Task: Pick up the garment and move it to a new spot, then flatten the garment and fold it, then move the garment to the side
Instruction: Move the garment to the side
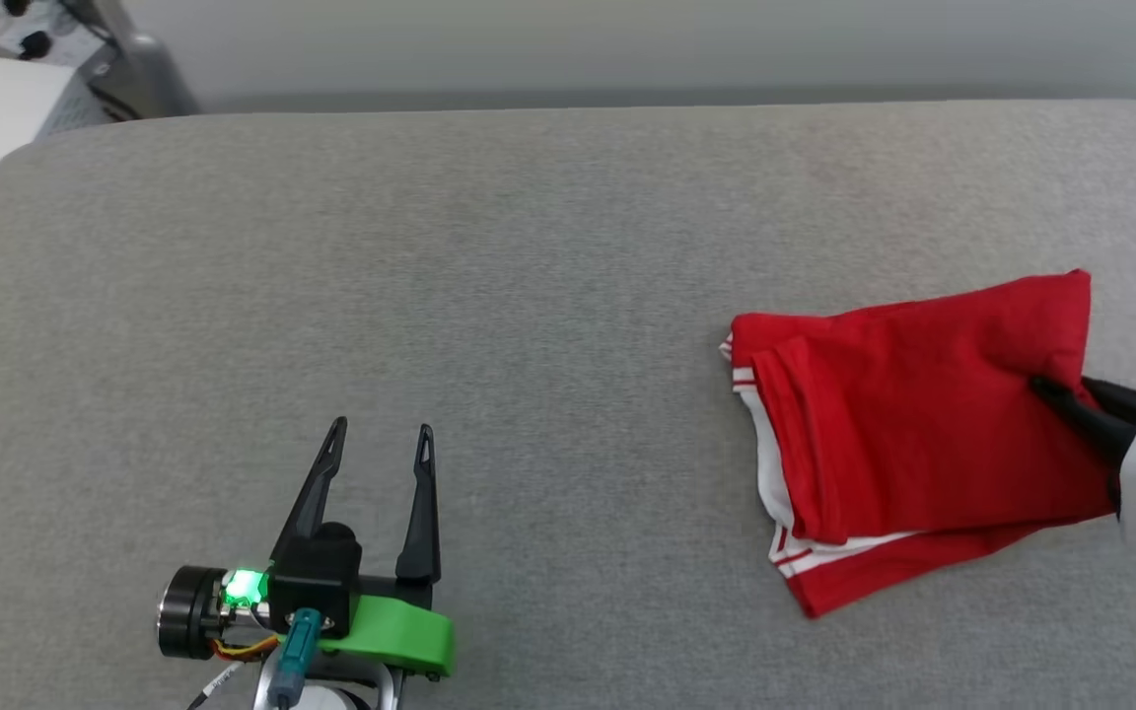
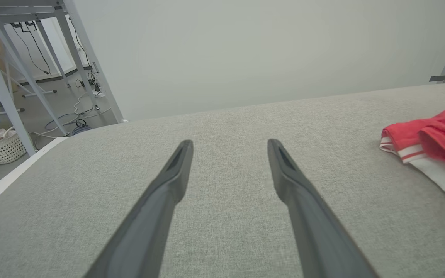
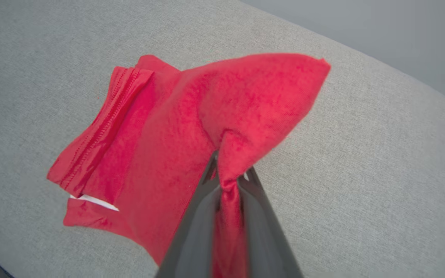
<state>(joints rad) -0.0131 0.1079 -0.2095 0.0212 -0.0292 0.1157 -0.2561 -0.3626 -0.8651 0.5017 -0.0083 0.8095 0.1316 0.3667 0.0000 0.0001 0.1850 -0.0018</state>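
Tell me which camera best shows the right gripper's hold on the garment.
The right wrist view: a bunched fold of the garment sits pinched between the closed fingers of the right gripper. The head view shows those fingers from the side at the garment's right edge. The left wrist view catches its striped sleeve corner.

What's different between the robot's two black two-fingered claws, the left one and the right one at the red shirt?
The left gripper has its fingers spread apart; the right gripper has them pinched together. The left gripper holds nothing over the bare grey fabric tabletop; the right gripper clamps a fold of the folded red shirt with white striped trim. Both have two long, dark, tapering fingers.
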